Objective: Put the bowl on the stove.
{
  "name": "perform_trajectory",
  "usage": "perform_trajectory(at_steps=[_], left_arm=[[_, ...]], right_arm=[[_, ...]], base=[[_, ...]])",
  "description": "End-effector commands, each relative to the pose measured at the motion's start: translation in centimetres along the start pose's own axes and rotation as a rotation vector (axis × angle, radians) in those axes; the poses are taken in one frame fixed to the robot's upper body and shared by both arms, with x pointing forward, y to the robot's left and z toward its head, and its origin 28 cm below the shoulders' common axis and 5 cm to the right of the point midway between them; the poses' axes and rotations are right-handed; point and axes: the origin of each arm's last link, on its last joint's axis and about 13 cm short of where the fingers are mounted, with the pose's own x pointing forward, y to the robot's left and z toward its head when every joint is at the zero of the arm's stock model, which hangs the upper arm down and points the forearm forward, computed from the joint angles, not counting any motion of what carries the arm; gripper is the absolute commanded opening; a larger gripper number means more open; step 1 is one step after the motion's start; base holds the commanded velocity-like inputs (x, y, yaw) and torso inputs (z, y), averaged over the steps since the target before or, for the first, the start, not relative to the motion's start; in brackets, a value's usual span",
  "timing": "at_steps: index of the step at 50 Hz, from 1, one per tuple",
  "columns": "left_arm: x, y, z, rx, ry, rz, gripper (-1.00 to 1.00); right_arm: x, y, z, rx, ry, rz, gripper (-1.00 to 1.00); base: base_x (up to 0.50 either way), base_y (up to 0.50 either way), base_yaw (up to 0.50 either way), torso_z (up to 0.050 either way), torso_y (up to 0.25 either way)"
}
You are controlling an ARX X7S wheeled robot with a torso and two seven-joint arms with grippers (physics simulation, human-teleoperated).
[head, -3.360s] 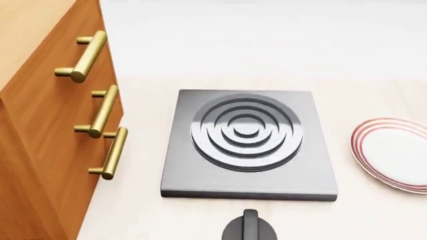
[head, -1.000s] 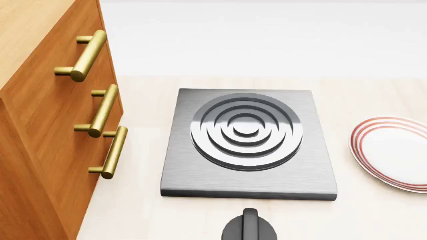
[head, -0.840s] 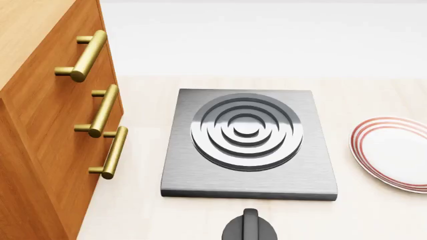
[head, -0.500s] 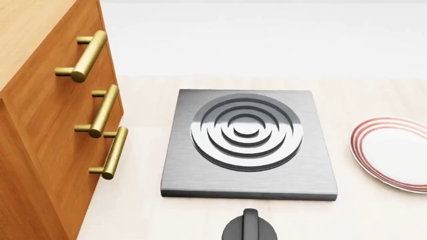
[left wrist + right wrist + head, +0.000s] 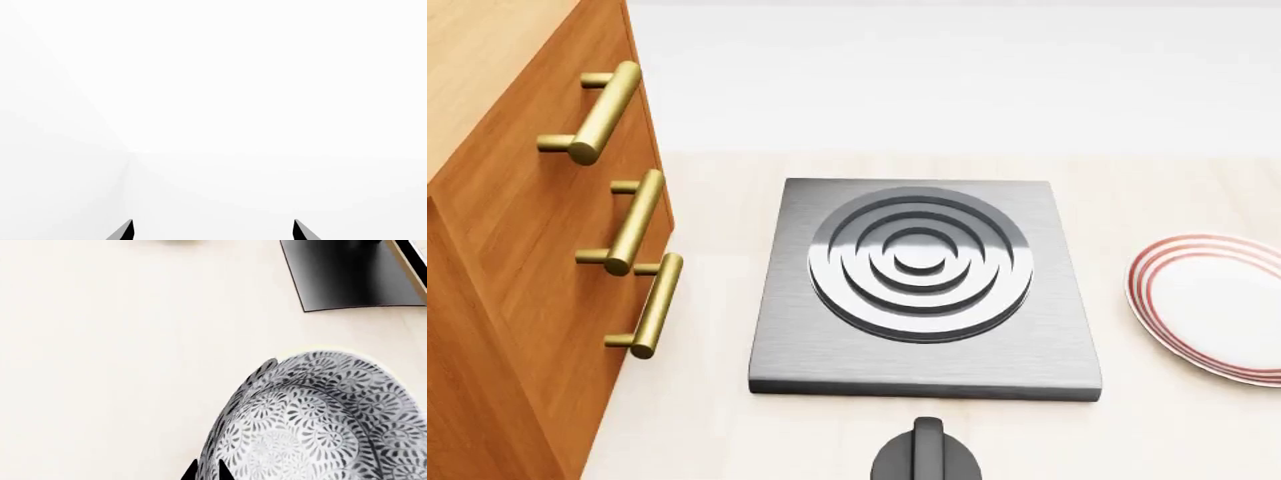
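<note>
From the head view we see the stove (image 5: 924,292), a flat grey square slab w/ one burner of concentric rings, lying on a pale counter (image 5: 707,410). Nothing sits on the burner. At the view's left stands a wooden cabinet (image 5: 507,250) w/ three brass bar handles (image 5: 641,222). At the right edge lies a flat white plate (image 5: 1214,305) w/ red rings, apart from the stove, partly cut off by the frame. A black round knob (image 5: 926,458) sits just in front of the stove's near edge. No arms show in this view.

In the right wrist view we see the bowl (image 5: 320,425), white w/ dense grey-blue floral speckle, filling the lower part of the frame, held tilted above the counter. The right pincer (image 5: 207,471) shows only as two dark tips close together at the bowl's rim, gripping it. A corner of a dark slab (image 5: 347,277), prob. the stove, lies well apart from the bowl.

In the left wrist view the left pincer (image 5: 212,230) has its two dark tips spread wide, w/ nothing between them, facing blank white.
</note>
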Motion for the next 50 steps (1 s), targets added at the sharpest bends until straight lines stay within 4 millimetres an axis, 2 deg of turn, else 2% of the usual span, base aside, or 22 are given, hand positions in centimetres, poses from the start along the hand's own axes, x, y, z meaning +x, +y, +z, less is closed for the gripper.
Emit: perform_trajectory(at_steps=[1,8,11,13,16,23,28,31,32,39,50], left_arm=[[0.0,0.0,0.0,0.0,0.002,0.003,1.0],[0.0,0.1,-0.1,0.0,0.002,0.005,1.0],[0.0,0.1,-0.1,0.0,0.004,0.005,1.0],[0.0,0.1,-0.1,0.0,0.004,0.006,1.0],[0.0,0.1,-0.2,0.0,0.005,0.007,1.0],[-0.1,0.1,-0.2,0.0,0.007,0.008,1.0],[-0.1,0.1,-0.2,0.0,0.007,0.008,1.0],[-0.1,0.1,-0.2,0.0,0.007,0.008,1.0],[0.0,0.1,-0.2,0.0,0.006,0.008,1.0],[0.0,0.1,-0.2,0.0,0.007,0.006,1.0],[0.0,0.0,-0.3,0.0,0.01,0.004,1.0]], right_arm=[[-0.9,-0.1,2.7,-0.034,-0.05,0.048,-1.0],[-1.9,-0.5,6.8,-0.05,-0.121,0.051,-1.0],[-2.2,-0.5,8.6,-0.066,-0.157,0.063,-1.0],[-2.5,-0.2,10.6,-0.104,-0.192,0.085,-1.0],[-2.6,0.1,12.0,-0.127,-0.216,0.107,-1.0],[-2.8,2.5,17.9,-0.231,-0.334,0.2,-1.0],[-2.9,4.0,21.1,-0.27,-0.408,0.259,-1.0],[-2.9,4.7,22.2,-0.292,-0.429,0.279,-1.0],[-2.9,5.3,23.2,-0.306,-0.45,0.303,-1.0],[-2.5,7.8,25.9,-0.345,-0.499,0.372,-1.0],[-0.6,11.1,27.7,-0.36,-0.525,0.433,-1.0]], base=[[0.0,0.0,0.0,0.0,0.0],[0.0,0.0,0.0,0.0,0.0],[0.0,0.0,0.0,0.0,0.0],[0.0,0.0,0.0,0.0,0.0],[0.0,0.0,0.0,0.0,0.0],[0.0,0.0,0.0,0.0,0.0],[0.0,0.0,0.0,0.0,0.0],[0.0,0.0,0.0,0.0,0.0],[0.0,0.0,0.0,0.0,0.0],[0.0,0.0,0.0,0.0,0.0],[0.0,0.0,0.0,0.0,0.0]])
